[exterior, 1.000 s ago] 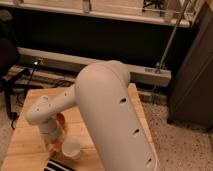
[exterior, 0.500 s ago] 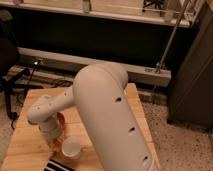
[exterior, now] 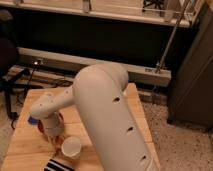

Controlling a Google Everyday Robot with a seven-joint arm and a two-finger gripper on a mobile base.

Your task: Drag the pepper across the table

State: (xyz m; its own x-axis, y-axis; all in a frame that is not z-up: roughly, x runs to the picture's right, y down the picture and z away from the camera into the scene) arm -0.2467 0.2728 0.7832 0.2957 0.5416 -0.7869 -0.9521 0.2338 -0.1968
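Observation:
My gripper (exterior: 54,136) hangs from the white wrist over the left part of the light wooden table (exterior: 22,150), pointing down at the top. A round red-orange bowl (exterior: 42,127) shows partly behind the wrist. A white cup (exterior: 71,146) stands just right of the gripper. A small patch of orange (exterior: 58,142) shows at the gripper's tip beside the cup; it may be the pepper, but most of it is hidden by the wrist. My large white arm (exterior: 107,115) covers the middle and right of the table.
A black-and-white striped thing (exterior: 59,165) lies at the table's front edge. A dark chair (exterior: 6,55) stands off the left side. A metal rail (exterior: 100,64) runs behind the table. A dark cabinet (exterior: 195,75) stands at the right.
The arm has shifted very slightly to the left. The cup and the bowl stay in the same place.

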